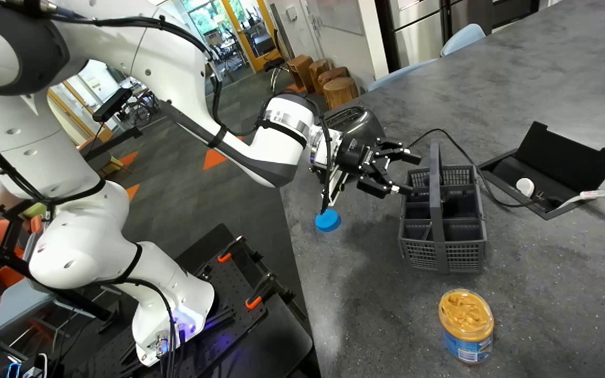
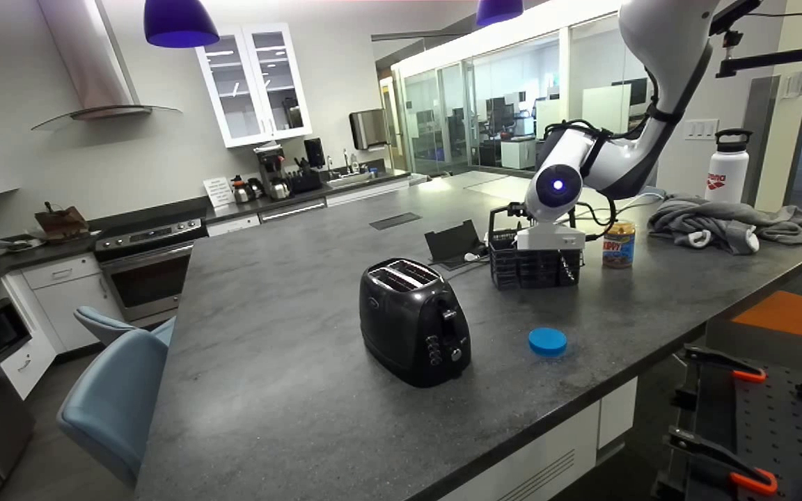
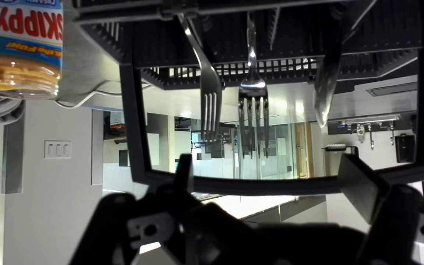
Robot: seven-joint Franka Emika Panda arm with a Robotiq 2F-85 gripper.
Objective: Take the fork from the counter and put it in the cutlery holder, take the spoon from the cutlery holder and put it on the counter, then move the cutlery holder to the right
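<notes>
jaws standing apart, holding nothing | cutlery holder (image 1: 465,254) sitting on desk (image 1: 360,304) just beyond jaws, handle (image 1: 435,184) arching over | two forks (image 3: 253,84) standing tines-up inside | third utensil (image 3: 327,84) leaning nearby, edge-on, spoon unconfirmed | step, guessing: fetching spoon next; suggest confirming it, centring jaws on its stem, clearing tines and handle, lifting straight
</notes>
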